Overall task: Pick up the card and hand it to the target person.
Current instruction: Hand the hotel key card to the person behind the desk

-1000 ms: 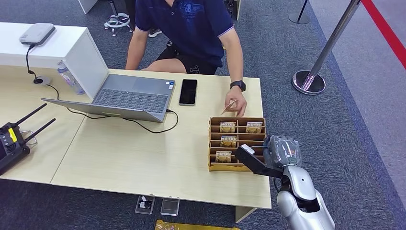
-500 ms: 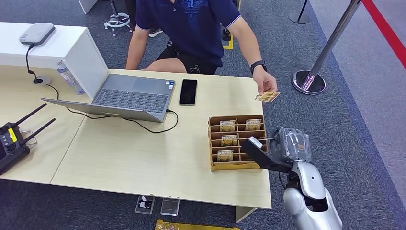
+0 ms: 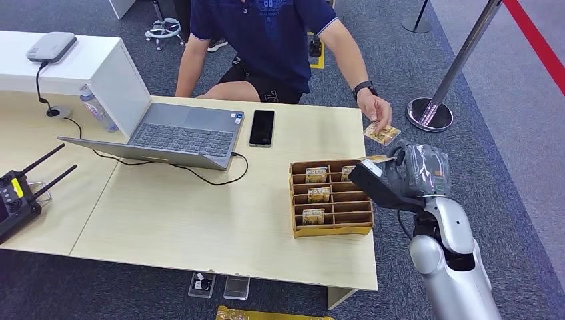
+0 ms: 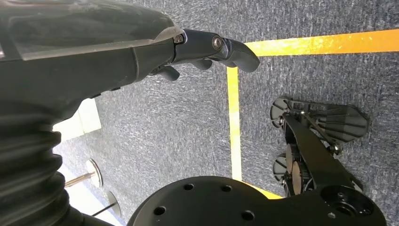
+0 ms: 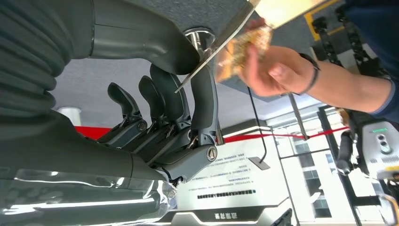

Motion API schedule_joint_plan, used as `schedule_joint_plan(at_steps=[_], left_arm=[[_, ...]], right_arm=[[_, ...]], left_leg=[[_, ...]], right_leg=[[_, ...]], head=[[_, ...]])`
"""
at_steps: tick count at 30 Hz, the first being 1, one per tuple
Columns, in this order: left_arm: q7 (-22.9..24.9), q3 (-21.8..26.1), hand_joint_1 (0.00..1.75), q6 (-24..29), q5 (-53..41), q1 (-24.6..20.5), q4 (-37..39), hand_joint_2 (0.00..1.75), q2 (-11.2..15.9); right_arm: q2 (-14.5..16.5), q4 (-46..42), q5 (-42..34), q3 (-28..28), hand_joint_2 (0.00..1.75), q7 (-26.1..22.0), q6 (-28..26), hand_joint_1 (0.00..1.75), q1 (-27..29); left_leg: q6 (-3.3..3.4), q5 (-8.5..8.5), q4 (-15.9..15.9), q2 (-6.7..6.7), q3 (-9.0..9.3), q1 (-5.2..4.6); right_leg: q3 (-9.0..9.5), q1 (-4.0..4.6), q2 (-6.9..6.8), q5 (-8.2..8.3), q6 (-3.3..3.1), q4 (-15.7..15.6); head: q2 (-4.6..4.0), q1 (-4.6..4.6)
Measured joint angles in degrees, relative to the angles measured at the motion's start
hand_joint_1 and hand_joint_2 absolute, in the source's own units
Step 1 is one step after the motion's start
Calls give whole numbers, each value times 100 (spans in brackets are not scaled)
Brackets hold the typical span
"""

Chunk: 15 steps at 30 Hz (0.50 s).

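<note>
My right hand [image 3: 412, 171] is raised beside the table's right edge, just past the cardboard card box [image 3: 331, 231]. It pinches a thin card [image 3: 375, 159] between thumb and fingers; the right wrist view shows that card [image 5: 212, 51] edge-on in the hand [image 5: 174, 127]. The person's hand [image 3: 378, 109] holds another patterned card [image 3: 382, 134] just above and beyond mine, close to it [image 5: 242, 44]. Several more cards [image 3: 317, 175] stand in the box's slots. My left hand [image 4: 211, 47] hangs over the carpet, holding nothing.
An open laptop [image 3: 186, 130] and a black phone [image 3: 261, 127] lie on the wooden table [image 3: 200, 227] left of the box. A remote controller [image 3: 13, 200] sits at the left edge. A stanchion base [image 3: 430, 113] stands on the carpet to the right.
My right hand rose and moved toward the person with its card. The person's hand moved a card from behind the box to the table's right edge.
</note>
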Motion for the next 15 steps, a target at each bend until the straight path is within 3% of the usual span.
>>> schedule_joint_plan(at_steps=[7, 15], left_arm=[[32, 3, 0, 9, -42, -9, 1, 175, 0], [78, 5, 0, 10, -67, -37, 1, 175, -4]], right_arm=[[121, 621, -303, 136, 175, -131, -67, 147, -726], [555, 1916, -329, 288, 175, -290, -326, 147, -1669]], left_leg=[[1, 3, 0, -1, -1, 0], [-1, 7, 0, 0, 0, 0]], right_leg=[[1, 0, -1, 1, 0, 3], [-1, 1, 0, 3, 0, 6]], head=[[0, 5], [0, -1]])
